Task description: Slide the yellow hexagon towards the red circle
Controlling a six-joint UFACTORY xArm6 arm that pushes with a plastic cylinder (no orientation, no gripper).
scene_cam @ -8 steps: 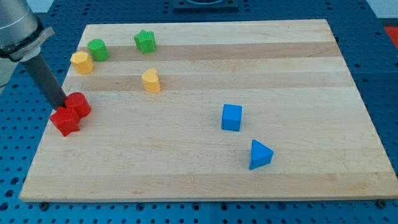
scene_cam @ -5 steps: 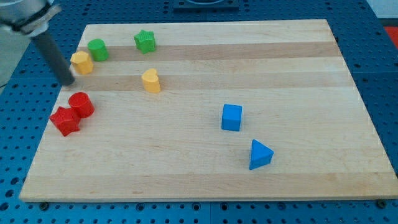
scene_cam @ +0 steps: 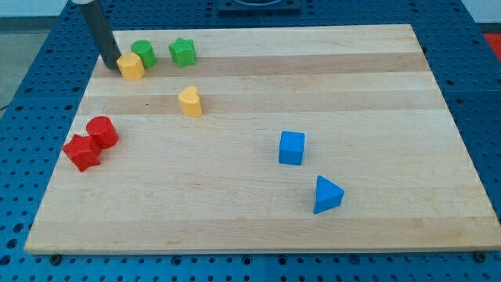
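The yellow hexagon lies near the board's top left, touching the green circle on its upper right. My tip is right beside the hexagon's left side, at the board's left edge. The red circle lies lower on the left side of the board, touching a red star-like block at its lower left.
A green star lies right of the green circle. A yellow heart lies below them. A blue cube and a blue triangle lie right of centre. The wooden board ends close to my tip on the left.
My tip went from the red blocks up the left edge to the top left. The yellow hexagon and the green circle have shifted up and right.
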